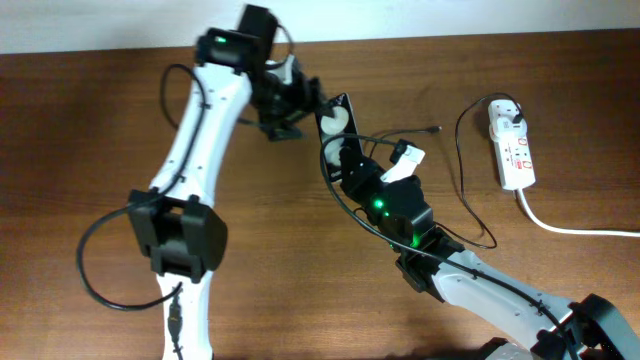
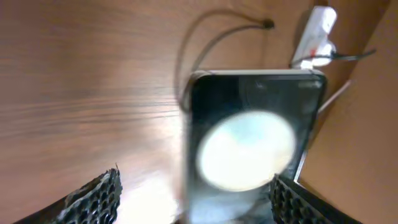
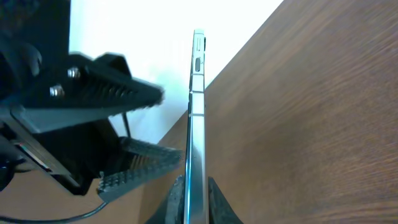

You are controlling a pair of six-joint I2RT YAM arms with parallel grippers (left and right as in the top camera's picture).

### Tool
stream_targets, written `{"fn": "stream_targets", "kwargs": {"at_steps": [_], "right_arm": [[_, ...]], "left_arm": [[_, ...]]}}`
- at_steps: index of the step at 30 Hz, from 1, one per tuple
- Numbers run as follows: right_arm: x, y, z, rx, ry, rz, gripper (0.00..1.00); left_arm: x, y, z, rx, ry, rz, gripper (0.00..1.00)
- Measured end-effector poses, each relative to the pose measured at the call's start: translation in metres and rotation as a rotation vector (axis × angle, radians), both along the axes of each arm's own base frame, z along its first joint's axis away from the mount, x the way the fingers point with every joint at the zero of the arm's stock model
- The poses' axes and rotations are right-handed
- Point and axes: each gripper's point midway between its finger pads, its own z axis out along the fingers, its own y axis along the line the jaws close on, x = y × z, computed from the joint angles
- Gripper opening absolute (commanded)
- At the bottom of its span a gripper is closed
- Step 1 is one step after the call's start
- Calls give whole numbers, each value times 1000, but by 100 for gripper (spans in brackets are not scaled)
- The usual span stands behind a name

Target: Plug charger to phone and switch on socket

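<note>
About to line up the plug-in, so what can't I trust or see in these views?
Charging port of the black glossy phone: right wrist shows only its side edge, lower end hidden inside the right gripper.
Phone face: left wrist, white discs blurred.
Switch positions on the white power strip: too small overhead, blurred in left wrist.
Tip of the thin black charger cable: tiny overhead.

One brown wooden bench (image 1: 70, 150) is counted. One black glossy rectangular phone (image 1: 334, 122) is found, held up in the right gripper. One white elongated power strip (image 1: 512, 150) is counted toward the back right corner, and one thick white cord (image 1: 560, 226) is seen running from it to the right edge. One long thin black charger cable (image 1: 459, 165) is counted. Two white-and-black robot arms are counted, the left arm (image 1: 200, 120) and the right arm (image 1: 490, 290). Two two-finger grippers are counted, the left gripper (image 2: 196, 199) and the right gripper (image 3: 189, 199).
</note>
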Motion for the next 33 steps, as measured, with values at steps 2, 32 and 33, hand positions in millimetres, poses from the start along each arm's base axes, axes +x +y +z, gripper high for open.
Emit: {"fn": "stream_targets", "kwargs": {"at_steps": [2, 32, 33], "right_arm": [[-4, 7, -1, 8, 8, 50, 5], [-51, 14, -8, 163, 180, 627, 4], [-52, 14, -8, 184, 201, 629, 4]], "left_arm": [[6, 46, 5, 12, 25, 64, 79], [-147, 117, 3, 42, -642, 462, 99], [-144, 111, -13, 9, -556, 492, 99]]}}
